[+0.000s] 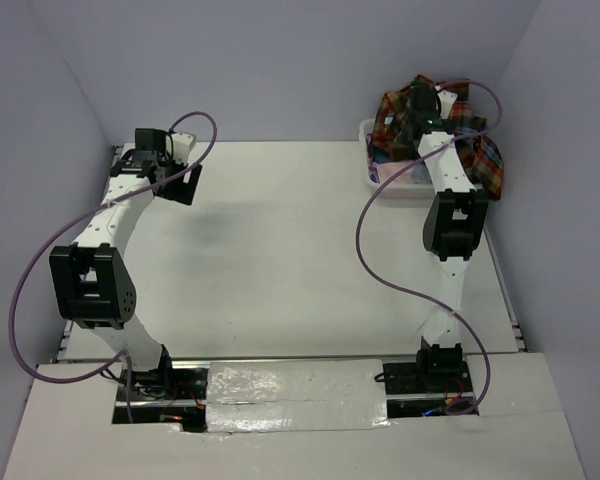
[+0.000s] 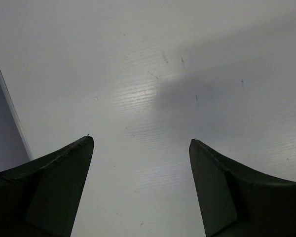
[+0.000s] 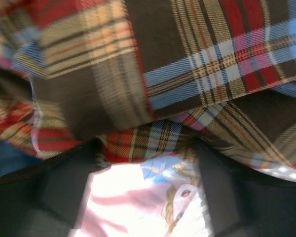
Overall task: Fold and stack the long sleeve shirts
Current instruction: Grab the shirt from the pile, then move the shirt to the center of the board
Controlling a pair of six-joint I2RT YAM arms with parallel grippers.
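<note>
A heap of red-orange, brown and blue plaid long sleeve shirts (image 1: 485,160) lies in and over the white basket (image 1: 367,150) at the back right. My right gripper (image 1: 421,122) is pushed down into the heap. In the right wrist view plaid cloth (image 3: 187,64) fills the frame, and the right gripper (image 3: 145,148) has its jaws wide apart with plaid and a pink-and-white printed cloth (image 3: 138,197) between them. My left gripper (image 1: 185,183) hovers open and empty over the bare table at the back left, and it shows the same way in the left wrist view (image 2: 140,140).
The white table (image 1: 280,250) runs between the arms. Purple cables (image 1: 380,250) loop from both arms. Grey walls close in on the left, back and right. The table's left edge (image 2: 10,113) shows beside the left gripper.
</note>
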